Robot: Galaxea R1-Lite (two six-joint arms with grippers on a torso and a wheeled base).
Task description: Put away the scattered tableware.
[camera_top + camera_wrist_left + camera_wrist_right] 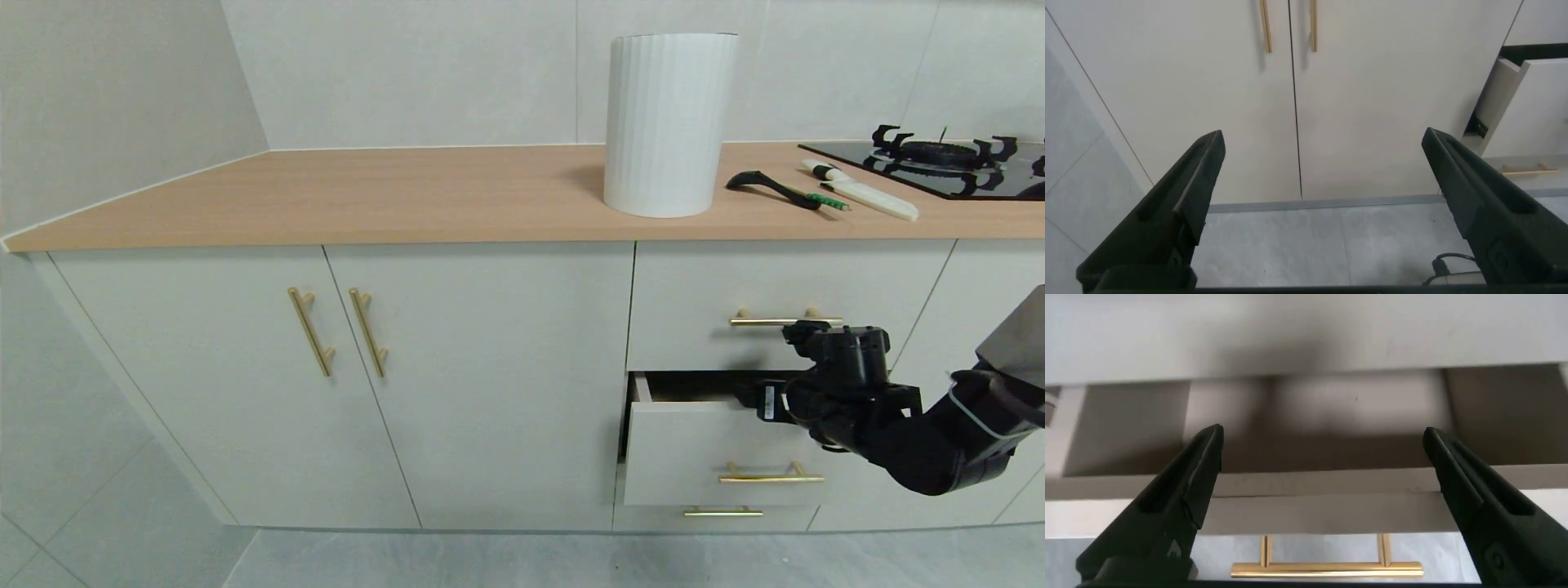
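Observation:
The scattered tableware lies on the wooden counter (pixel 367 196) right of a tall white ribbed holder (pixel 668 122): a black ladle (pixel 771 187), a thin green utensil (pixel 833 200) and a white knife (pixel 864 194). Below them the middle drawer (pixel 702 449) is pulled partly out. My right gripper (pixel 775 398) hovers at the drawer's top edge, open and holding nothing. The right wrist view looks between the open gripper (pixel 1323 441) fingers into the dark drawer cavity (pixel 1323 408), with the drawer's gold handle (pixel 1327 568) below. My left gripper (pixel 1323 143) is open and empty, low before the cabinet doors (pixel 1290 90).
A black gas hob (pixel 939 163) sits at the counter's right end. Two cabinet doors with gold handles (pixel 310 331) fill the left half. A closed top drawer (pixel 784 286) lies above the open one, another handle (pixel 722 513) below. Grey tiled floor (pixel 1315 245) lies in front.

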